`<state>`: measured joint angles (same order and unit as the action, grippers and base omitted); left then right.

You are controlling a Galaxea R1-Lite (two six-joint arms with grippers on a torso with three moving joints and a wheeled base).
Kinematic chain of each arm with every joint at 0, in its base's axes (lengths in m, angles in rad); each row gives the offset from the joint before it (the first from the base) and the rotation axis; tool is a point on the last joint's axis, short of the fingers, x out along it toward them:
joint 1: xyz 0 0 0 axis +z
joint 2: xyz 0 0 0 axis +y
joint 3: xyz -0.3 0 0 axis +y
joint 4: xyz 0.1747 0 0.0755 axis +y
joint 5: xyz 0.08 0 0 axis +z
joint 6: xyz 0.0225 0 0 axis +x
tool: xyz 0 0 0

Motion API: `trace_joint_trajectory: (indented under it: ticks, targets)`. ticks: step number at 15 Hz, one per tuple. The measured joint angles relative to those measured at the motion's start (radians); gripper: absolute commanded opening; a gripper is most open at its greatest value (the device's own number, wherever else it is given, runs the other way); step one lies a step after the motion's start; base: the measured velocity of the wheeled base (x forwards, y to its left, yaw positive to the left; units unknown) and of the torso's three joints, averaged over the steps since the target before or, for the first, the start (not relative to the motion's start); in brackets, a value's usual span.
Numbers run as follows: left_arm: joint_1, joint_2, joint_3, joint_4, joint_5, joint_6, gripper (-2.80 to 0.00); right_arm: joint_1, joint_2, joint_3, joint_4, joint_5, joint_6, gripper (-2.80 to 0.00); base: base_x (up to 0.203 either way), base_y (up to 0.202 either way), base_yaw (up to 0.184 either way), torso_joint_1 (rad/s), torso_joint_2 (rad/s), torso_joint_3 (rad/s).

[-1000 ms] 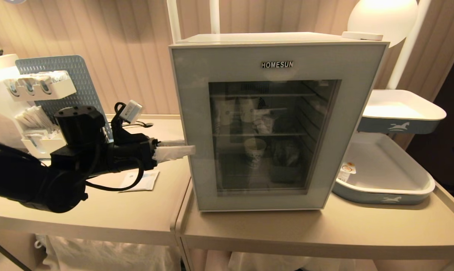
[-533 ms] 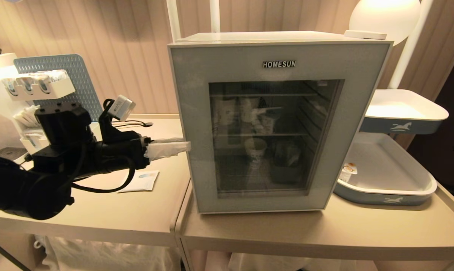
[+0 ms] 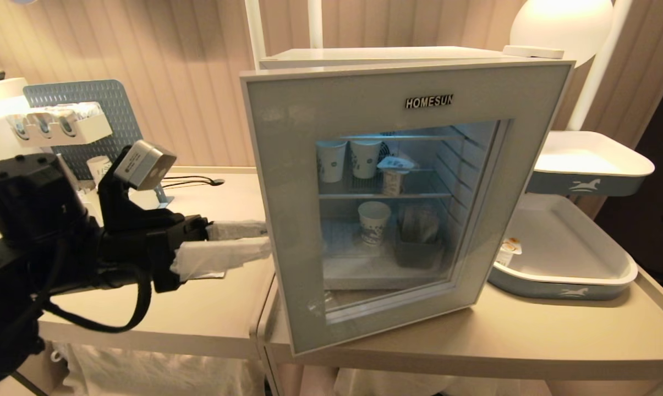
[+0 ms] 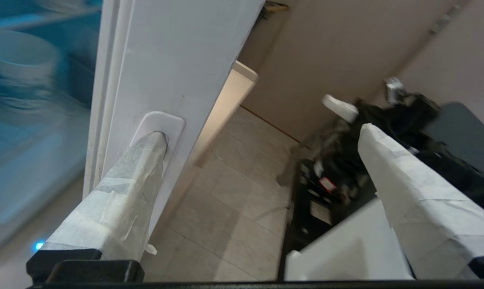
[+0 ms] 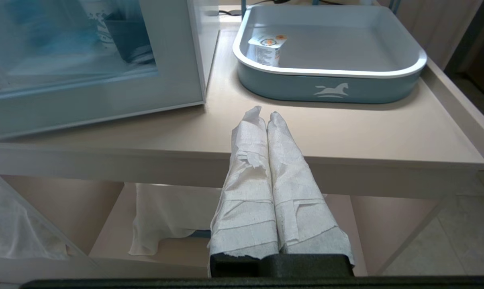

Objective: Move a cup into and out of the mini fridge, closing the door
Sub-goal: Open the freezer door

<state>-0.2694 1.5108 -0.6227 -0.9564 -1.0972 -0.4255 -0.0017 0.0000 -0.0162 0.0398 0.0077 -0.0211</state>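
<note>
The mini fridge point(image 3: 386, 55) stands on the table with its door point(image 3: 287, 165) swung partly open toward me on its left side, and the inside is lit. The cup point(image 3: 392, 175) sits on the upper wire shelf, to the right of two paper cups. My left gripper point(image 3: 266, 238) is open at the door's left edge. In the left wrist view one taped finger point(image 4: 125, 188) is hooked into the white handle recess point(image 4: 161, 120) and the other is out in the air. My right gripper point(image 5: 264, 114) is shut and empty, low in front of the table edge.
A blue-grey tray point(image 3: 562, 289) to the right of the fridge holds a small tub point(image 3: 506, 250), and a second tray point(image 3: 584, 181) sits above it. A paper cup point(image 3: 373, 220) stands on the lower shelf. A pegboard organiser point(image 3: 89, 104) is at the back left.
The door has gone from shut to partly open, its left edge coming toward me, and the inside light is now on. My left arm has drawn back with it, fingers still apart.
</note>
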Motion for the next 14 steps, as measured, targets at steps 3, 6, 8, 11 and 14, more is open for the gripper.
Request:
trace_joint_trajectory:
  ticks: [3,6,8,11,14]
  targets:
    - [0.059,-0.037,0.041,-0.027,0.022,0.005,0.0,0.0,0.0,-0.001,0.0,0.0,0.0,-2.8,0.0,0.0,0.0,0.0,0.0,0.0]
    - [0.145,0.007,0.054,-0.023,0.036,0.011,0.0,0.0,0.0,-0.001,0.0,-0.001,0.0,-2.8,0.0,0.0,0.0,0.0,0.0,0.0]
    - [0.195,0.048,0.057,-0.022,0.039,0.019,0.0,-0.001,0.0,-0.001,0.0,0.0,0.0,-2.8,0.0,0.0,0.0,0.0,0.0,0.0]
    - [0.233,0.11,0.048,-0.018,0.039,0.037,0.0,-0.001,0.0,-0.001,0.0,0.0,0.0,-2.8,0.0,0.0,0.0,0.0,0.0,0.0]
    - [0.245,0.175,-0.012,0.016,0.091,0.037,0.0,-0.001,0.0,-0.001,0.0,0.0,0.0,-2.8,0.0,0.0,0.0,0.0,0.0,0.0]
